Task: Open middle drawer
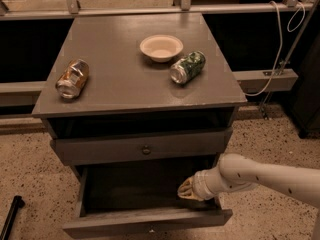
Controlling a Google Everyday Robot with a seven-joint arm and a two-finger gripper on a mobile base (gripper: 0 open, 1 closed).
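The grey cabinet (pixel 135 89) has a drawer front with a small dark knob (pixel 146 150) just under its top. Below it the middle drawer (pixel 150 223) stands pulled out toward me, and its dark box is open to view. My gripper (pixel 186 189) is at the end of the white arm (pixel 260 176). It sits low inside the open drawer, at its right side, just behind the drawer front. Any lower drawer is hidden beneath it.
On the cabinet top lie a crushed can (pixel 72 78) at the left, a white bowl (pixel 161 47) and a green can (pixel 187 67) on its side. A rail (pixel 150 9) runs behind. A white cable (pixel 280 49) hangs at the right. A dark rod (pixel 10 216) lies at the lower left.
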